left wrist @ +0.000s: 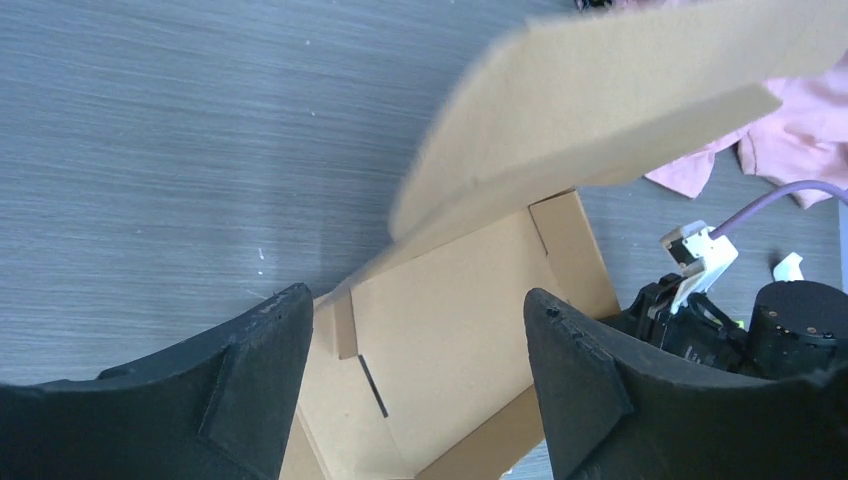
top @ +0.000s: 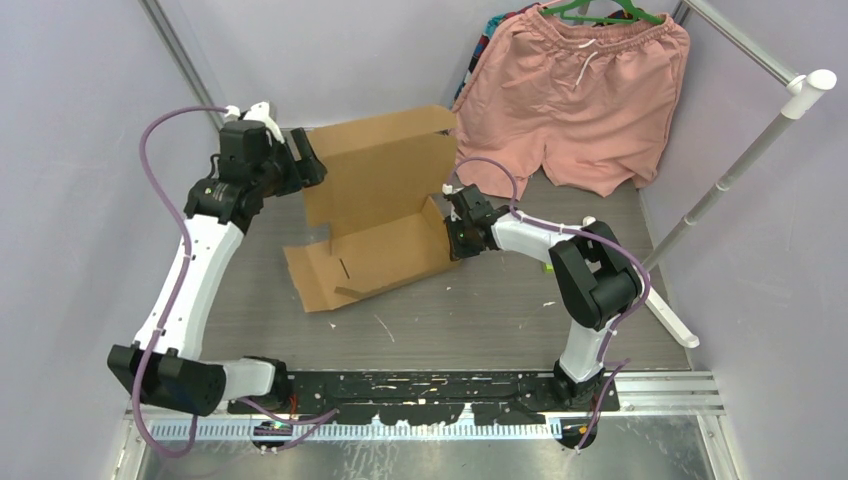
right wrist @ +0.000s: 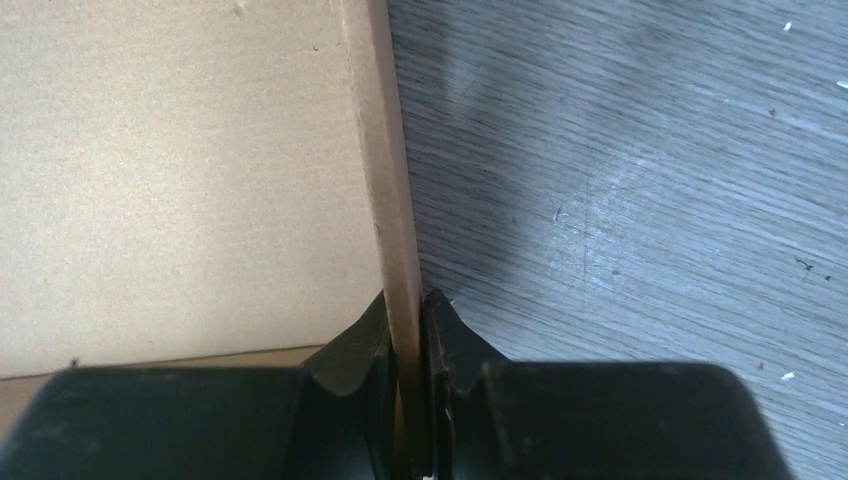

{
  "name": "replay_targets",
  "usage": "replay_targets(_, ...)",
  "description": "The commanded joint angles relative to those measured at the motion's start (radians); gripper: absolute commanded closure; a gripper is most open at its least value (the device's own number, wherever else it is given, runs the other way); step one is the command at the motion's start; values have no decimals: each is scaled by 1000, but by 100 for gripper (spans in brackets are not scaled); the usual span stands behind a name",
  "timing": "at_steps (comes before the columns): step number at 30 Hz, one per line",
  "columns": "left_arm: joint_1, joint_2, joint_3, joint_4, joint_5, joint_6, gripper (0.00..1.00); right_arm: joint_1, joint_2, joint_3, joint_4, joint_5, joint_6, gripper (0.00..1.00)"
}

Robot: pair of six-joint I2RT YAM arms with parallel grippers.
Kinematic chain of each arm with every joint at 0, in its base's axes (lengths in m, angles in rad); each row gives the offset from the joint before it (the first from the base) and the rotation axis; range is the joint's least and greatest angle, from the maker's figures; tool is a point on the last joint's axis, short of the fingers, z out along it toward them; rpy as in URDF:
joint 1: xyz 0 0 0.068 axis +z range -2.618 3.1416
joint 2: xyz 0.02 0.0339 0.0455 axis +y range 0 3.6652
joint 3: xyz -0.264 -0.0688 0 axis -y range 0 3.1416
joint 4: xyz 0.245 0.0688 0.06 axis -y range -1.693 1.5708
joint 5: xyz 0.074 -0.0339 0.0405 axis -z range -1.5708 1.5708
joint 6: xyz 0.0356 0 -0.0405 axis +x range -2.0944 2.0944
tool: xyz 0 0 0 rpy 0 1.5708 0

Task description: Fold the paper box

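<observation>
The paper box is brown corrugated cardboard, half raised in the middle of the table. Its big rear panel stands up and its base lies flat, with a flap reaching toward the front left. My right gripper is shut on the box's right side wall, whose edge runs up between the two black fingers. My left gripper is open, up beside the left edge of the standing panel, with nothing between its fingers. The left wrist view looks down on the box's base and the raised panel.
Pink shorts hang on a green hanger at the back right. A white pole stand leans along the right side. Grey walls close in left and right. The arms' bases sit on a black rail at the near edge.
</observation>
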Motion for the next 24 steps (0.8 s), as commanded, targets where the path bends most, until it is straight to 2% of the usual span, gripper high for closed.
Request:
replay_targets(1,65,-47,35,31,12,-34,22,1,-30,-23,-37,26,-26,81)
replay_targets(5,133,3,31,17,32,-57,22,2,-38,-31,-39,31,-33,81)
replay_targets(11,237,54,-69,82,48,-108,21,4,-45,-40,-37,33,-38,81)
replay_targets(15,245,103,-114,106,65,-121,21,9,-42,-36,-38,36,-38,81)
replay_targets(18,249,74,-201,175,39,-143,21,12,-43,-40,-39,42,-37,81)
replay_targets(21,250,106,-203,167,76,-151,22,14,-44,-47,-31,44,-34,81)
replay_targets(23,251,70,-244,185,71,-164,23,14,-39,-45,-32,45,-32,81)
replay_targets(24,251,39,-285,249,70,-177,23,17,-37,-46,-33,45,-32,81)
